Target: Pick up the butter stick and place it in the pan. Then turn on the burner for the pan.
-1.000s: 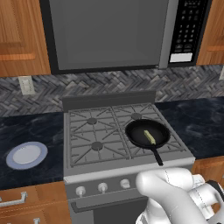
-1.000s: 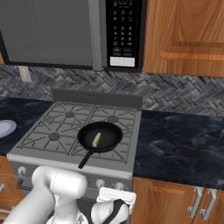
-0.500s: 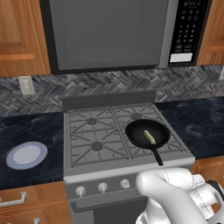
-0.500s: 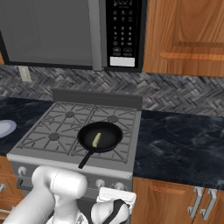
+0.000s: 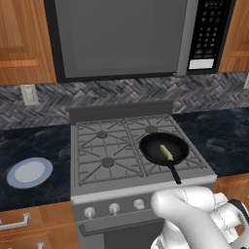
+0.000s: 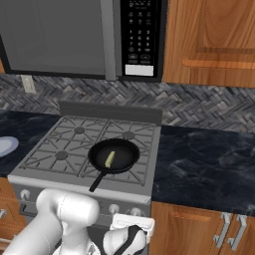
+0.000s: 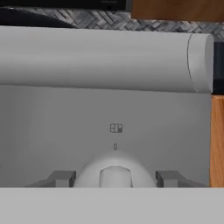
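The black pan [image 5: 156,146] [image 6: 122,153] sits on the stove's front right grate, handle toward the front. The pale-yellow butter stick [image 5: 167,152] [image 6: 110,159] lies flat inside it. The burner under the pan is hidden by the pan. In the hand view my gripper [image 7: 115,178] is down at the stove's front panel. Its two fingertips [image 7: 62,178] stand apart on either side of a round silver knob [image 7: 115,168], so it is open around that knob. My white arm covers the panel's right end in the left base view.
A white plate with a blue rim [image 5: 29,172] [image 6: 5,146] lies on the dark counter left of the stove. More silver knobs [image 5: 114,208] line the stove front. A microwave [image 5: 119,36] hangs above, and wooden cabinets flank it.
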Available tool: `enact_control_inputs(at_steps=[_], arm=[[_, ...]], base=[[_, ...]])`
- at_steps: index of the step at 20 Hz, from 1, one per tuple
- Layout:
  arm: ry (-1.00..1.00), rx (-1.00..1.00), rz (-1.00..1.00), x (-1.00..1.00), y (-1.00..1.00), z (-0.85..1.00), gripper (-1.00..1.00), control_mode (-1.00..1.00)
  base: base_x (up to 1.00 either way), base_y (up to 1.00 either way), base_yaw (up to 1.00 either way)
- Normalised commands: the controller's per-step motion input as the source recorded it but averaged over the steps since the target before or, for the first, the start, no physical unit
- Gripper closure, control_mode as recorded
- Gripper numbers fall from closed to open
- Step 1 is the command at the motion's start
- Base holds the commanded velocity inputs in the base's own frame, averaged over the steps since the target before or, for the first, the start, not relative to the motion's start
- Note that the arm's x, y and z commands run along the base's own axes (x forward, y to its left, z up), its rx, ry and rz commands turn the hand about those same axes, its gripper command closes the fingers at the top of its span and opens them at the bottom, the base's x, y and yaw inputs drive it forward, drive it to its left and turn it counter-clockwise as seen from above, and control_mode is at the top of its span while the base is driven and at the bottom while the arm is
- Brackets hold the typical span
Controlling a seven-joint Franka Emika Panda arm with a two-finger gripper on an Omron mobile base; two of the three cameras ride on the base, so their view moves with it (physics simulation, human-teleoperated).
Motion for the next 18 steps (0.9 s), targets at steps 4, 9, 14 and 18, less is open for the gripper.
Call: enact_control_inputs(at_steps=[4,9,14,18], arm=[[-0.07,-0.2,0.08,-0.18,-0.05,0.0,1.0,-1.0],[-0.03,-0.19,0.1,-0.1,-0.12,0.0,1.0,-1.0],[0.0,-0.19,0.11,-0.02,-0.13,0.0,1.0,-1.0],[0.0,-0.21,0.11,0.0,-0.08,0.0,1.0,-1.0]], base=[[0.0,0.0,0.0],[0.0,0.0,0.0],[0.0,0.0,0.0],[0.0,0.0,0.0]])
